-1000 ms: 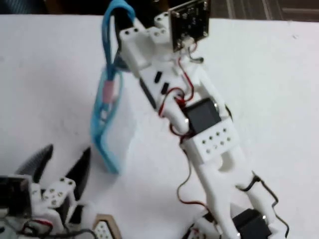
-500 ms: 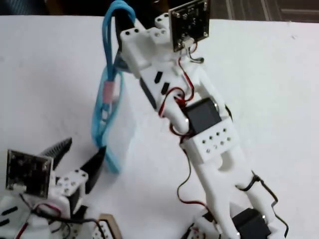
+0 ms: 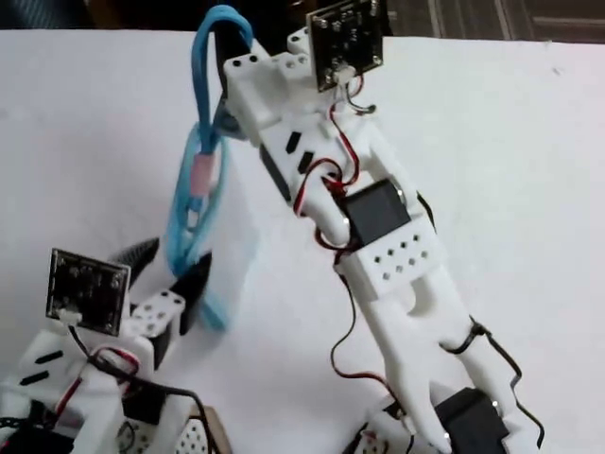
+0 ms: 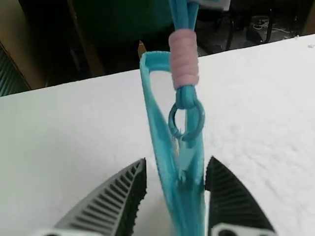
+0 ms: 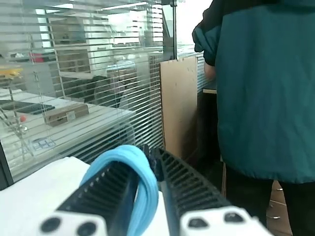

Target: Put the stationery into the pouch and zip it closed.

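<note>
The pouch (image 3: 219, 248) is see-through with a blue zipper edge (image 3: 185, 227) and hangs slanted over the white table. Its blue cord (image 3: 206, 57) carries a pink sleeve (image 3: 202, 175). My right gripper (image 3: 230, 45) is shut on the top of the cord loop (image 5: 141, 191), which bulges between its dark fingers (image 5: 187, 189). At the lower left, my left gripper (image 3: 178, 257) is open. In the left wrist view, the zipper edge (image 4: 183, 196) runs between its ribbed fingers (image 4: 118, 199), under the pink sleeve (image 4: 183, 59) and a blue ring (image 4: 186, 120). Whether the fingers touch it is unclear.
The right arm's white body (image 3: 397, 274) slants across the middle of the table (image 3: 510, 170). A wooden piece (image 3: 216, 433) shows at the near edge by the left arm's base. The table's far edge (image 3: 473, 36) borders dark floor.
My left arm has risen and moved forward, bringing its camera board into view and its open fingers around the pouch's lower zipper edge. The right arm shifted slightly left, still holding the cord.
</note>
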Robot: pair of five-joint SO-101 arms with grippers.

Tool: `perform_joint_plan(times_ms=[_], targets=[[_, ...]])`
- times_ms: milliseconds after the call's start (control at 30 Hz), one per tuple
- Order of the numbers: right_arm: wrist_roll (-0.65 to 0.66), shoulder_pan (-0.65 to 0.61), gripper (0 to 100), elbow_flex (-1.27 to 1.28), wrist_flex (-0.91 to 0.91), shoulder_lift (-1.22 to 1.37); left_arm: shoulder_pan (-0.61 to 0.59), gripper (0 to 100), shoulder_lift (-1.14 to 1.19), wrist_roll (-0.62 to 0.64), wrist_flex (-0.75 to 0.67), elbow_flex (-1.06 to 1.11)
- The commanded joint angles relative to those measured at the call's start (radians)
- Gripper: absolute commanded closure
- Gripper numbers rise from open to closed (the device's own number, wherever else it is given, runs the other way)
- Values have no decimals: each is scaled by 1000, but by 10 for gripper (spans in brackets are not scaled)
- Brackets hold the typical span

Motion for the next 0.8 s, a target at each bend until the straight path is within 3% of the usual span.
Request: perform_joint_plan(times_ms=[0, 167, 467, 767], targets=[[5, 2, 981, -46, -5, -4, 35, 849, 2, 0, -49, 23], [6, 27, 981, -40, -5, -1, 179, 984, 1, -94, -20, 29], [6, 165, 981, -109, -71, 163, 213, 976, 2, -97, 68, -78], [2, 381, 981, -396, -65, 440, 211, 976, 2, -98, 213, -170]])
